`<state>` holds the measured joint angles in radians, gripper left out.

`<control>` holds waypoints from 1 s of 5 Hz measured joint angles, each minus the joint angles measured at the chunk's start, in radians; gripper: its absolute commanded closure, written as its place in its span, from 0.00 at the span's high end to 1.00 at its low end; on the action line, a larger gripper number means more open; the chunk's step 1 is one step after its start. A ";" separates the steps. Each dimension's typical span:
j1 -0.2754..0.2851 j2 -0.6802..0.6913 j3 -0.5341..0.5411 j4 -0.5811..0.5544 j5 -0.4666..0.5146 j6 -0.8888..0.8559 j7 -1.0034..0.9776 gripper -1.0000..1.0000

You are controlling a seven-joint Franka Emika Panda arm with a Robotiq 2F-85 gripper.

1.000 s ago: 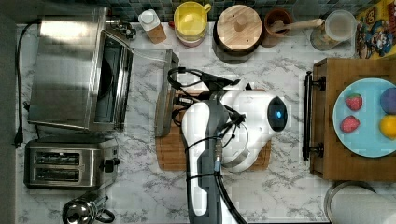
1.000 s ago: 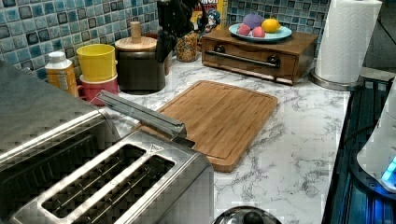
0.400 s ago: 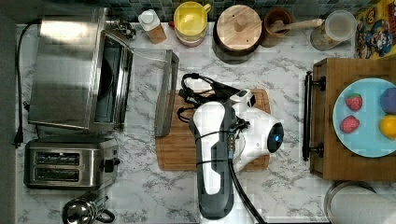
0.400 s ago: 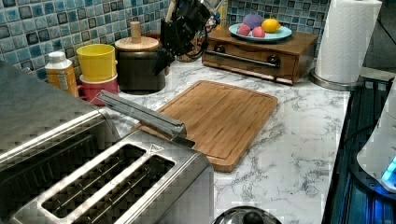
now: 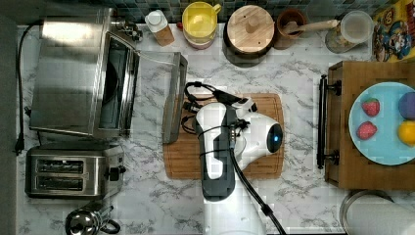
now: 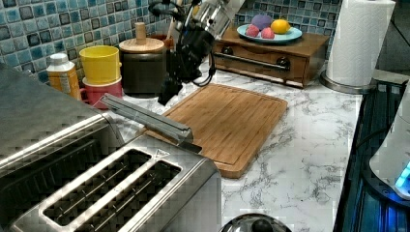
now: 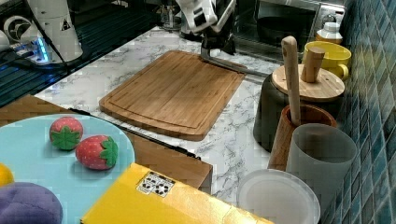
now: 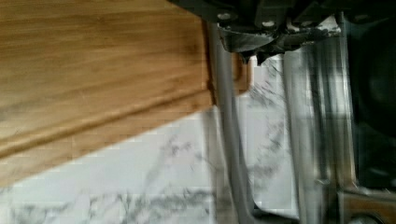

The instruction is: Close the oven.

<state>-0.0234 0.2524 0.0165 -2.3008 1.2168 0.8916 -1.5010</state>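
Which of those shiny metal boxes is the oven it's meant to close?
In the top view, look to the left end of the marble counter. The oven is the bigger steel box with its glass door dropped open; the toaster beside it is smaller, with two slots on top.

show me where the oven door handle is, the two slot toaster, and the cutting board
oven door handle [image 5: 169, 103]: top view, middle of the metal bar along the open door's outer edge.
two-slot toaster [image 5: 68, 174]: top view, steel top between its slots.
cutting board [image 7: 175, 91]: right view, bare centre of the wooden surface.

Two strawberries — one oven
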 measured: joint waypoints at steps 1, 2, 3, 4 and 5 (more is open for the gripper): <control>0.000 0.063 0.032 0.000 0.034 0.032 -0.037 0.00; -0.001 0.081 0.039 -0.006 0.169 0.051 -0.107 0.00; -0.014 0.073 0.038 -0.008 0.193 0.025 -0.161 0.00; -0.020 0.069 0.042 0.004 0.194 0.026 -0.161 0.00; -0.020 0.073 0.040 0.021 0.144 0.026 -0.158 0.00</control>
<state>-0.0433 0.3257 0.0568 -2.2793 1.3604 0.9175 -1.6592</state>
